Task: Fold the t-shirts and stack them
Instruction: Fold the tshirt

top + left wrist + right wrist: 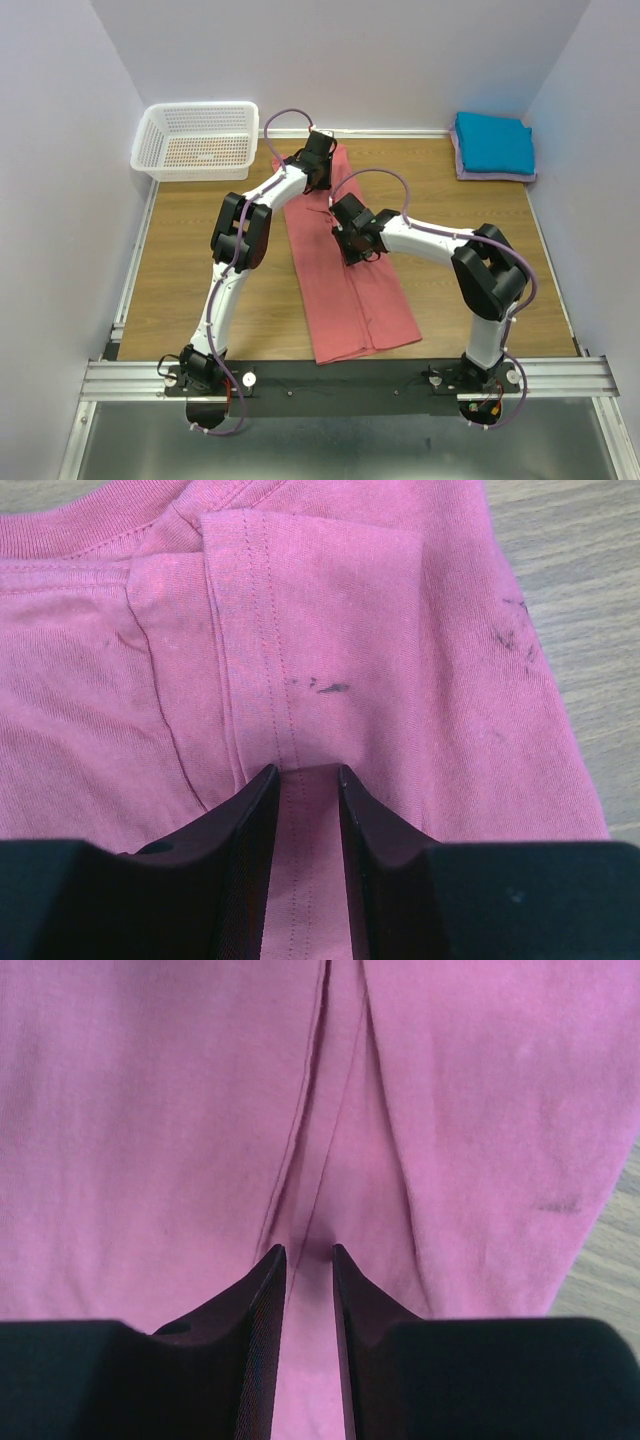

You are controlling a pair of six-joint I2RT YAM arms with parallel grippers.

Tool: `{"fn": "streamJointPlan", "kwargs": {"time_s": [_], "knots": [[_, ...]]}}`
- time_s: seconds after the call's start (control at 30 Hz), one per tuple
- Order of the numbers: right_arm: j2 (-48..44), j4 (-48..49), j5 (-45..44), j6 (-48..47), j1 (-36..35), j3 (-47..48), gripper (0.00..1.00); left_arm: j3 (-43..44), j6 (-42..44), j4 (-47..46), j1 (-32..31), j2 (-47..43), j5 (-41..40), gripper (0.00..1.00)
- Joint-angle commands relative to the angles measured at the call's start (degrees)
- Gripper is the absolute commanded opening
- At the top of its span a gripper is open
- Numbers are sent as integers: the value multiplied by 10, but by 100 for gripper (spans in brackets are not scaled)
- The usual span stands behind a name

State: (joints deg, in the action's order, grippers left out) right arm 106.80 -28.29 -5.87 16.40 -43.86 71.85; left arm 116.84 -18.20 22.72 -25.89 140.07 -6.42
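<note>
The salmon-pink t-shirt [352,300] lies as a long narrow strip down the middle of the table, collar end far, hem end near. My left gripper [320,172] is at its far collar end, jaws part open over a stitched sleeve fold [305,770] of the pink cloth [420,630]. My right gripper [351,243] is at the strip's middle, part open just over the cloth [308,1250], and creases in the cloth [150,1110] run into its tips. The folded teal-blue t-shirt [494,142] lies on the folded pale lavender t-shirt [468,172] at the back right.
A white lattice basket [195,140] stands at the back left corner. Bare wooden table [200,270] shows on both sides of the pink strip. White walls close in the left, back and right sides.
</note>
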Motion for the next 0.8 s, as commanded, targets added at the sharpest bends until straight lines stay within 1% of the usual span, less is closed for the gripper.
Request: {"fn": "streamJointPlan", "kwargs": {"time_s": [0.0,0.1,0.17,0.23,0.27,0.33,0.43,0.63,0.77], "knots": [[21,13,6,1,-2,19,32,-20,3,25,2,28,17,39],[29,14,8,1,-2,21,26,-20,4,25,2,29,18,39],[34,14,8,0,-1,21,25,-20,3,25,2,29,18,39],[38,14,9,0,-2,21,21,-20,4,25,2,29,18,39],[37,14,9,0,-1,21,18,-20,4,25,3,29,18,39],[33,14,10,1,-1,21,2,-20,4,25,2,29,18,39],[20,13,22,-6,-1,21,1,-20,2,25,2,30,17,39],[-5,11,56,-10,-2,5,1,-9,-5,31,2,36,13,39],[-7,10,102,-9,-2,-1,1,-1,-10,36,2,39,11,39]]}}
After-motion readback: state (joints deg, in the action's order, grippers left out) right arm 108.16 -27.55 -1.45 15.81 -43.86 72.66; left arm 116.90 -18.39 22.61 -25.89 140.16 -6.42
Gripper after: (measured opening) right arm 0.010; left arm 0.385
